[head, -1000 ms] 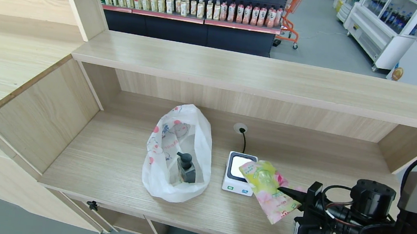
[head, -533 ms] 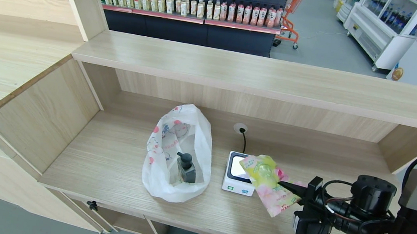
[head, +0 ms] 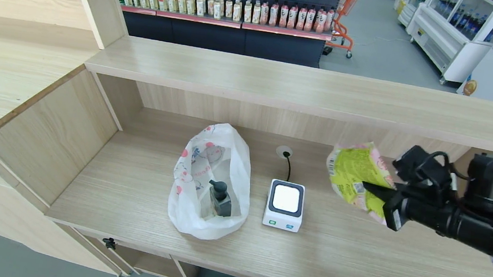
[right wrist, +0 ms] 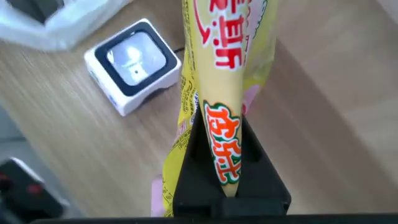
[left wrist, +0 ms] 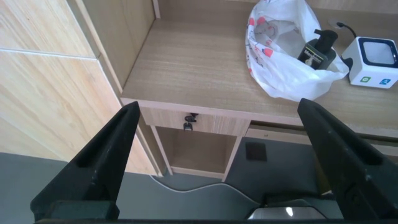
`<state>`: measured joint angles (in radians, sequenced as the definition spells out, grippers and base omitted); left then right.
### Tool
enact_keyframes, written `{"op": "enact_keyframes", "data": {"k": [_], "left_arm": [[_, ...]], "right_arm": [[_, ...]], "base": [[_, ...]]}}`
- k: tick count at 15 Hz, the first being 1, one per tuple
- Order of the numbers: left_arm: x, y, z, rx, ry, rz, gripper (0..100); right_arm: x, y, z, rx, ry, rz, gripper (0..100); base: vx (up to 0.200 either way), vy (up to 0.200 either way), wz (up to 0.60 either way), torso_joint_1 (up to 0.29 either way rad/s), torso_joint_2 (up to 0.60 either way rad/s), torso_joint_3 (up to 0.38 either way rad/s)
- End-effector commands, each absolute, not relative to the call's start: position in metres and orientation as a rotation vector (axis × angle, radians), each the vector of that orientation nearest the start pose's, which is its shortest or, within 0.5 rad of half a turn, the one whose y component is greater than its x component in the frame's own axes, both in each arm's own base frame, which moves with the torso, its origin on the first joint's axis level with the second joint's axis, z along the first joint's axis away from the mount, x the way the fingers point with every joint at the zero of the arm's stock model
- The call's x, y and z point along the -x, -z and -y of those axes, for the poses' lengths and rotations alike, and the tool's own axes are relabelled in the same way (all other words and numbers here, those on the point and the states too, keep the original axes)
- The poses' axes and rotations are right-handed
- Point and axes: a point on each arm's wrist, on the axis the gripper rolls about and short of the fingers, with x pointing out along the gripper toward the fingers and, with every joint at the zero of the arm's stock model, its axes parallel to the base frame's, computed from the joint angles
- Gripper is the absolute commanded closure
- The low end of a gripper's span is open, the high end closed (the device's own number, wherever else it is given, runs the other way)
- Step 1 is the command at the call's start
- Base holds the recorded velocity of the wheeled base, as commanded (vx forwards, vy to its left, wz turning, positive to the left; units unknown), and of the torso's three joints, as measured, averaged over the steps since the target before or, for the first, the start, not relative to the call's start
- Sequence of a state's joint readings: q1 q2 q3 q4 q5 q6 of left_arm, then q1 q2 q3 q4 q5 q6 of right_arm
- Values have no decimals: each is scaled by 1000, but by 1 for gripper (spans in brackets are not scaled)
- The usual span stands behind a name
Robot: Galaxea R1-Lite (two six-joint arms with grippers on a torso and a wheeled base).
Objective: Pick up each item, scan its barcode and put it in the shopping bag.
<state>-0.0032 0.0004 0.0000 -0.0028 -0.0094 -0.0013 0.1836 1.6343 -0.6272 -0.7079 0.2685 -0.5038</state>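
On the recessed wood-grain counter (head: 354, 260) in the head view, a thin translucent white shopping bag (head: 210, 181) with red and grey printed figures stands crumpled and open-mouthed. A dark, square-shouldered pump bottle (head: 220, 199) stands upright inside it. Just beside the bag sits the scanner (head: 285, 204), a small white cube with rounded corners, a dark-framed glowing top window and a black cable running to a grommet behind it. The right gripper (head: 369, 191) is raised above the counter, off to the scanner's right and apart from it. Its black tapered fingers are clamped on a glossy, flat, yellow-green and pink snack packet (head: 357, 178), held clear of the surface.

In the left wrist view, the left gripper (left wrist: 219, 109) hangs off the counter's front edge. Its two matt black fingers (left wrist: 99, 168) are spread wide, holding and touching nothing. Beyond them lie the bag (left wrist: 280, 56), the bottle (left wrist: 317, 50) and the scanner (left wrist: 376, 59).

In the right wrist view, the right gripper (right wrist: 224, 168) has its fingers (right wrist: 261, 168) pressed against both faces of the packet (right wrist: 224, 74), seen edge-on as a folded foil ridge. The scanner (right wrist: 134, 65) sits on the counter below, off to one side.
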Motion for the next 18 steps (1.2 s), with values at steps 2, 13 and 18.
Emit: {"op": "enact_keyframes", "data": {"k": [2,13,18], "left_arm": [[23,-76,0,2,12,3,0],[23,-76,0,2,12,3,0],[23,-76,0,2,12,2,0]], "right_arm": [[-197,-179,-39,337,-306,-239,100],[-187,-191,-46,168,-386,-193,100],[-194,-205,-49,24,-403,-178,100]], "base": [[0,0,0,0,0,0],[0,0,0,0,0,0],[0,0,0,0,0,0]]}}
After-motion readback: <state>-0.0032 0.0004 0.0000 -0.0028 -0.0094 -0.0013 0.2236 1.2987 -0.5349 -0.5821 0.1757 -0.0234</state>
